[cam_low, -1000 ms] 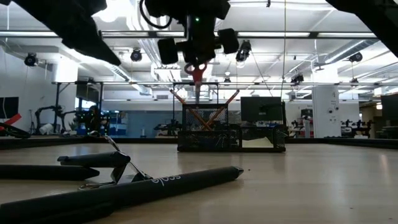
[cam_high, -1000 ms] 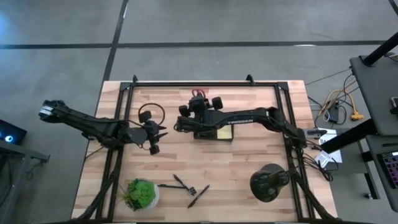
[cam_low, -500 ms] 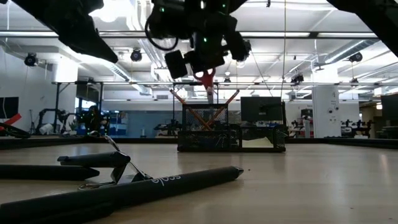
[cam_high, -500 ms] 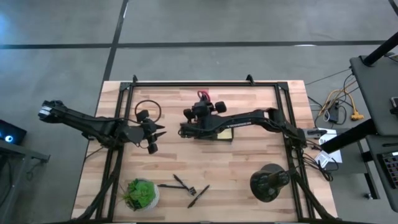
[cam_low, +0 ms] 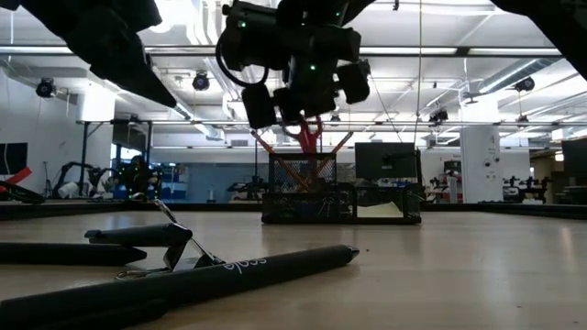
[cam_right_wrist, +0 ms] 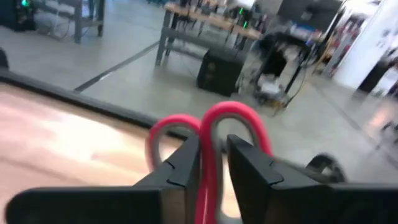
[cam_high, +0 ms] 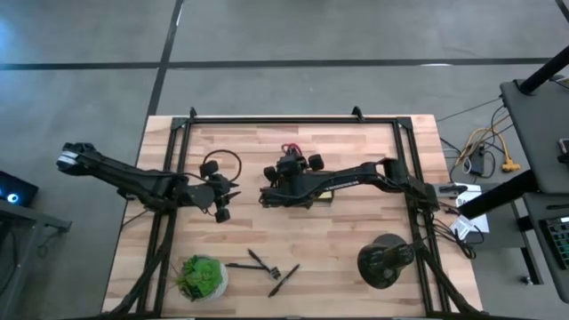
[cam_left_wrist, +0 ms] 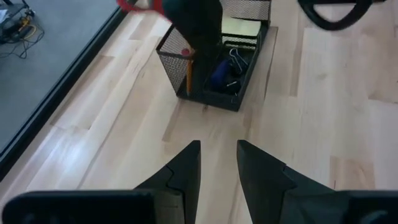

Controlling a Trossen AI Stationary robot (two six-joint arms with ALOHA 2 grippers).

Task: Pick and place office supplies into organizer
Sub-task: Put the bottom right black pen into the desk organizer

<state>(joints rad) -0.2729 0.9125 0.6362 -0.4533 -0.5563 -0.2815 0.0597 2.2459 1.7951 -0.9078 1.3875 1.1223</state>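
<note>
The black wire-mesh organizer [cam_left_wrist: 249, 62] stands mid-table and holds an orange pencil [cam_left_wrist: 188, 74], a purple piece [cam_left_wrist: 219, 74], black clips [cam_left_wrist: 234, 61] and the yellow sticky-note pad [cam_left_wrist: 239, 28]. My right gripper [cam_high: 289, 164] hangs over the organizer [cam_low: 339, 197], letting go of the red-handled scissors [cam_low: 310, 134]. My left gripper [cam_high: 235, 188] is open and empty to the organizer's left, its fingers [cam_left_wrist: 186, 168] pointing at it. Black pens [cam_high: 260, 264] lie near the table's near edge. My right gripper is opening its two fingers [cam_right_wrist: 186, 165] on either side of the scissors, just behind the two red handle loops [cam_right_wrist: 208, 155]. The loops [cam_right_wrist: 231, 121] stick out past the fingertips, toward the table's far side. The blades are hidden by the gripper. The scissors stand blades down in the organizer.
A green potted plant [cam_high: 203, 277] stands at the near left. A round black domed object [cam_high: 384, 260] stands at the near right. A black pen [cam_low: 229, 270] and a clip lie close to the low camera. A black frame [cam_high: 293, 117] borders the far edge.
My right gripper has come down toward the organizer and a little toward the table's near edge, tipping as it went. The scissors have come down with it, and are now being released.
</note>
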